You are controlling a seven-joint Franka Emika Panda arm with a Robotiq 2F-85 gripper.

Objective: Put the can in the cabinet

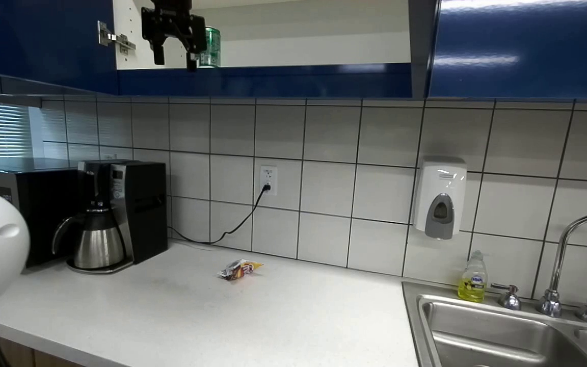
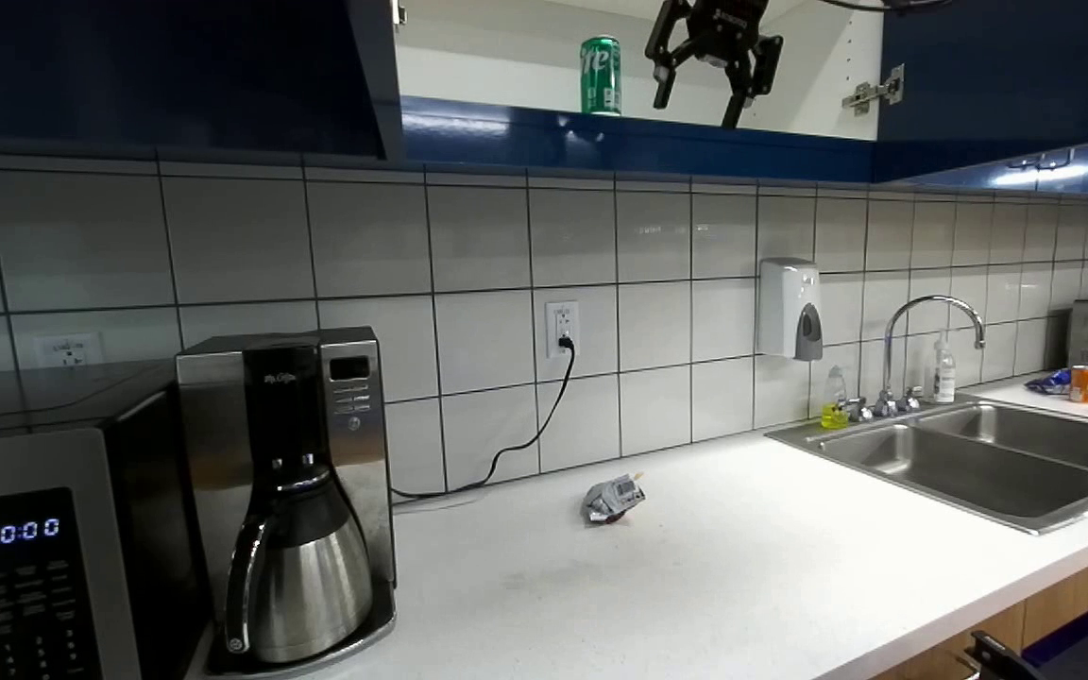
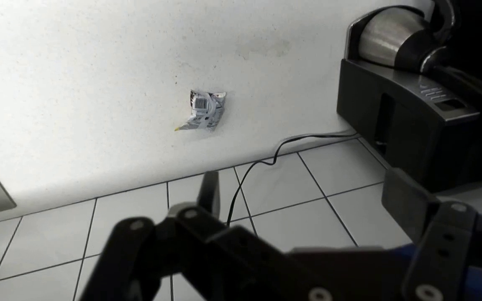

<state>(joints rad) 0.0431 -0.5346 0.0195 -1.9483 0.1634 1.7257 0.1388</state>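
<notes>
White countertop [image 1: 298,316] spans the foreground. Coffee maker [image 2: 357,444] sits close to the tiled wall [image 2: 487,236], probably to spare working room. Beyond it, a crumpled wrapper [image 2: 613,498] lies loose; apparently no part of the job. Higher up, gripper [image 2: 696,110] hangs pointing down before the cabinet [image 2: 487,66], jaws apart, nothing between them; that spread would suit a release. Cabinet door [image 1: 38,41] stands swung aside, presumably to leave a way in. Can [image 2: 601,76] stands upright inside the cabinet, beside the gripper, with a visible gap between the two in an exterior view. On its base is likely its steadiest pose; lying on its side it could roll. How deep inside it stands: cannot tell. Judgement: placing done, only backing off left. Can's look: small glossy green cylinder, large white lettering cut off by the curve, paler patch low down, no dent that I can make out
</notes>
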